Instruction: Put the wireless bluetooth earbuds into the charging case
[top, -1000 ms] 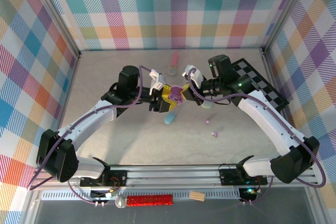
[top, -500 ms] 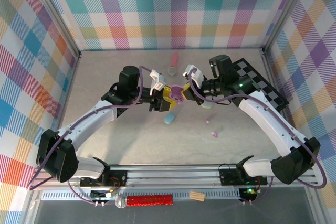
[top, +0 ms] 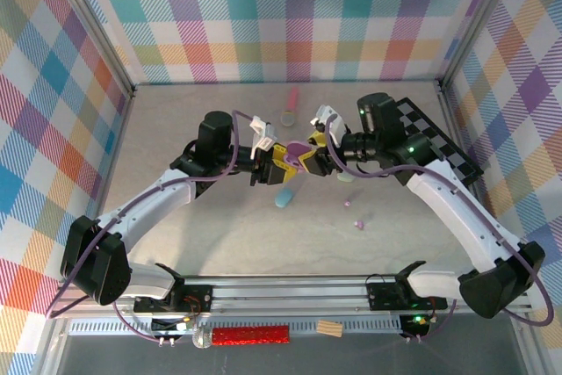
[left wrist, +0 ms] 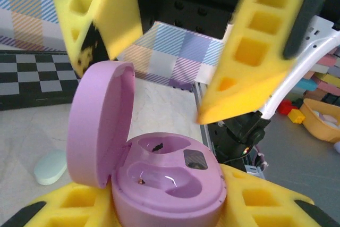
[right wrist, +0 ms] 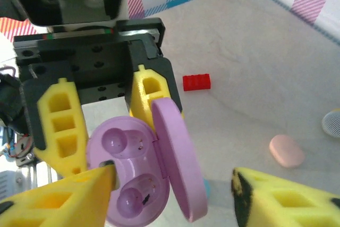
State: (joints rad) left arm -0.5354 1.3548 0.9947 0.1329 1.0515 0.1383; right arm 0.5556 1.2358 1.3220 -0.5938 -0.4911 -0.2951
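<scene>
The charging case (left wrist: 159,184) is smooth lilac plastic with a soft satin sheen, and its 2 wells glint slightly. The yellow fingers (left wrist: 249,51) look like matt, faintly grainy plastic. The tabletop (right wrist: 255,51) is pale, matt and stone-speckled.

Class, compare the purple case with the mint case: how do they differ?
The purple case is open, lid upright; the mint case looks shut. The purple case is clamped in the left tool; the mint case lies loose on the table. Both are rounded pastel shells.
</scene>
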